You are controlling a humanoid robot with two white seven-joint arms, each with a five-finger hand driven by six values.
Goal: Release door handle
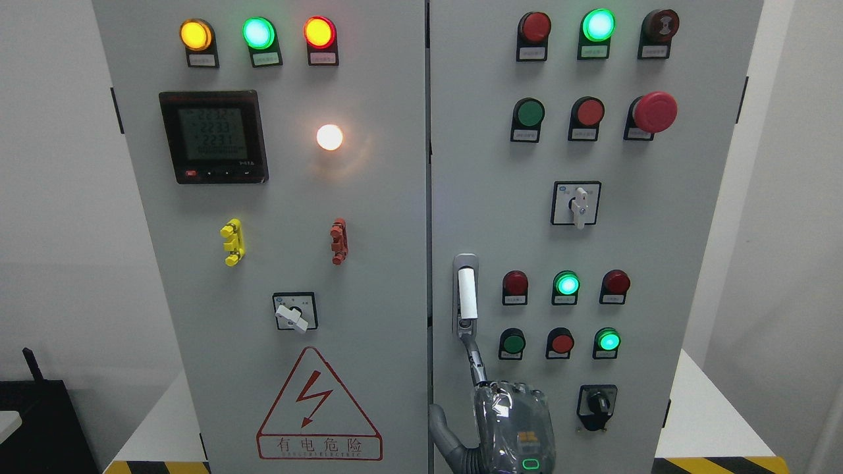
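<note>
While one extended fingers (pixel 475 359) tip touches door handle (pixel 466 294) base, hand (pixel 514 424) grasps nothing

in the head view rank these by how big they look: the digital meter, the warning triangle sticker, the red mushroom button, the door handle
1. warning triangle sticker
2. digital meter
3. door handle
4. red mushroom button

The handle and the button look nearly alike in area, so the last two places are unsure.

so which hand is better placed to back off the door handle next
Right hand: it reaches up to the lower end of the door handle. Left hand is not in view.
</note>
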